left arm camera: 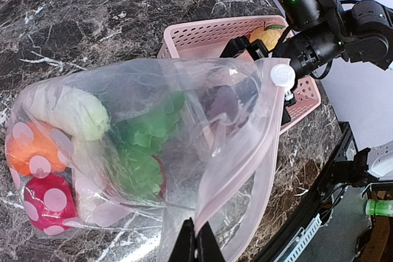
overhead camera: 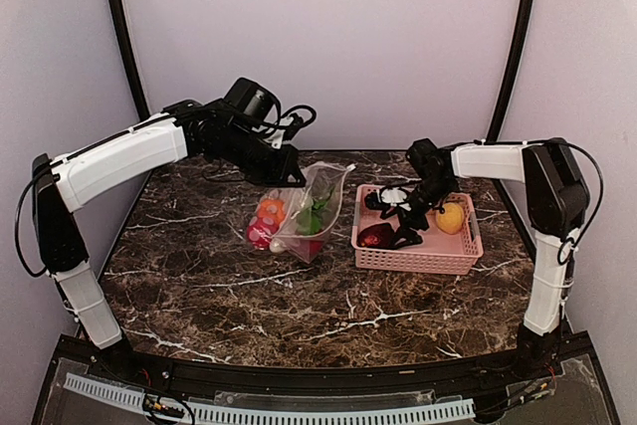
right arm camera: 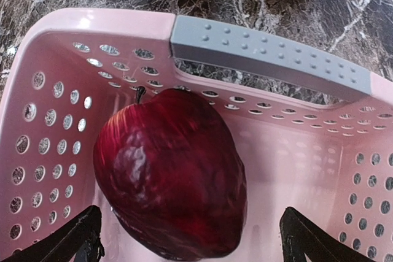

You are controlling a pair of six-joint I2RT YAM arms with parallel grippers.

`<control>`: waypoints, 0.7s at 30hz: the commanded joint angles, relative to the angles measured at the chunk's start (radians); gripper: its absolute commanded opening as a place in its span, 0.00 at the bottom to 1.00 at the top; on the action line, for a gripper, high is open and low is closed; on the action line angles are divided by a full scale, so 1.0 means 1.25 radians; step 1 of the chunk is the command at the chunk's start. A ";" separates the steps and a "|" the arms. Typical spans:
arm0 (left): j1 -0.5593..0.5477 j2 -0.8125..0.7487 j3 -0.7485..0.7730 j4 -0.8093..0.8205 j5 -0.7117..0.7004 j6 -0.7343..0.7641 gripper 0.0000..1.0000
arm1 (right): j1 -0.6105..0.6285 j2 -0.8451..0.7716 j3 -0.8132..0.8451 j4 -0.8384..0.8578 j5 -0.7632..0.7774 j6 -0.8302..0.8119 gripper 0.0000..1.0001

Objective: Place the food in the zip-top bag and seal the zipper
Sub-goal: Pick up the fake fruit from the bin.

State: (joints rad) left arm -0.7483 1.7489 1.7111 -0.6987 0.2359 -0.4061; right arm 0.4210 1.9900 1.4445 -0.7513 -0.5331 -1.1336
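Right pincer [right arm camera: 195, 237] — tips in view — astride apple [right arm camera: 172, 170]

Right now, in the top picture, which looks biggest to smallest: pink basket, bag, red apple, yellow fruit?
1. pink basket
2. bag
3. red apple and yellow fruit: they look about alike, so unranked.

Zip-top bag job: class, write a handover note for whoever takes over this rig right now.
Left gripper: shut on the mouth edge of the zip-top bag, holding it open.
Right gripper: open, straddling the dark red apple in the pink basket.
Done: several food pieces already in the bag.
To do: apple and the yellow-orange fruit, both in the basket; then seal the zipper, now unsealed.
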 commanded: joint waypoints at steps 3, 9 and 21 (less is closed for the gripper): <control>0.011 -0.046 -0.044 0.053 0.003 -0.035 0.01 | 0.014 0.036 0.027 -0.006 -0.040 -0.019 0.97; 0.012 -0.033 -0.047 0.067 0.015 -0.037 0.01 | 0.012 0.047 0.031 -0.019 -0.060 -0.013 0.73; 0.013 -0.017 -0.059 0.114 0.047 -0.059 0.01 | -0.075 -0.052 -0.001 -0.071 -0.156 0.059 0.37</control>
State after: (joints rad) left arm -0.7376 1.7470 1.6527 -0.5907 0.2691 -0.4603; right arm 0.3775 2.0197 1.4609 -0.8001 -0.6537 -1.1088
